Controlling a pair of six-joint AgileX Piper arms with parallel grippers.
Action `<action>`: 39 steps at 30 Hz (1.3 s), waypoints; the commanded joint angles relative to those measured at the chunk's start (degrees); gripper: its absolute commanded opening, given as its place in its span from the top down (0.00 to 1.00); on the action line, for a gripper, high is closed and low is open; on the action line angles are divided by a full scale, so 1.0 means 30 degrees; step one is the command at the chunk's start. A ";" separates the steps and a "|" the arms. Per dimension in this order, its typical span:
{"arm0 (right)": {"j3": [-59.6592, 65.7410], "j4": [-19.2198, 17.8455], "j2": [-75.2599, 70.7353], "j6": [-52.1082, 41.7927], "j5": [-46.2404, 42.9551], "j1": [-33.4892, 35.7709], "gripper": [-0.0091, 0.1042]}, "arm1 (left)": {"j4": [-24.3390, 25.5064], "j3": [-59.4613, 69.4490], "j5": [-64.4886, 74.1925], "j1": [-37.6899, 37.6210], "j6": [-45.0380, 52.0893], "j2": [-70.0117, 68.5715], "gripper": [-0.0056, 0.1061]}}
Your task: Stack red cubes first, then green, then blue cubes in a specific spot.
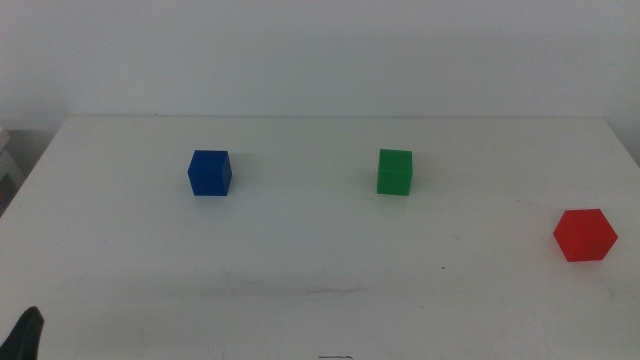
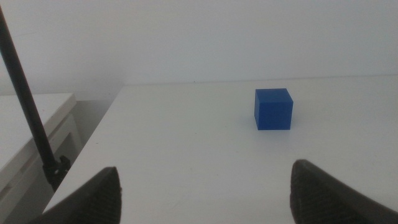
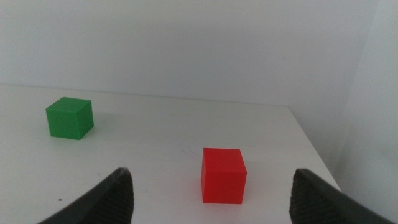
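Observation:
Three small cubes sit apart on the white table (image 1: 320,260). The blue cube (image 1: 209,173) rests at the left, the green cube (image 1: 394,172) right of centre, and the red cube (image 1: 585,235) near the right edge. My left gripper (image 2: 205,193) is open, well short of the blue cube (image 2: 273,109), and only a dark tip (image 1: 25,335) of it shows at the middle view's bottom left corner. My right gripper (image 3: 211,193) is open too, with the red cube (image 3: 222,175) just ahead between its jaws and the green cube (image 3: 69,117) farther off.
A thin dark pole (image 2: 28,102) and a white side unit (image 2: 31,124) stand off the table's left edge. A white wall runs behind the table. Bare tabletop lies between the cubes and along the front.

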 commanded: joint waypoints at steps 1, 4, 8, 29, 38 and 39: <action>-0.1041 -0.0018 -0.0186 -0.0258 -0.0899 -0.0125 0.35 | -0.0057 -0.0051 -0.1379 -0.0069 -0.0182 -0.0386 0.12; -0.2621 0.0002 0.0561 -0.0258 0.0513 -0.0125 0.35 | -0.0057 -0.0051 -0.1379 -0.0069 -0.0182 -0.0386 0.12; -0.5710 0.0002 0.2680 -0.0258 0.3266 -0.0125 0.35 | -0.0057 -0.0051 -0.1379 -0.0069 -0.0182 -0.0386 0.12; -1.6767 -0.0288 1.5356 0.4933 1.5631 -0.0125 0.35 | -0.0057 -0.0051 -0.1379 -0.0069 -0.0182 -0.0386 0.12; -1.7427 -0.0526 1.7133 0.4908 1.6867 -0.0125 0.35 | -0.0057 -0.0051 -0.1379 -0.0069 -0.0182 -0.0386 0.12; -1.7674 -0.0659 1.7493 0.4926 1.7178 -0.0125 0.35 | -0.0057 -0.0051 -0.1379 -0.0069 -0.0182 -0.0386 0.12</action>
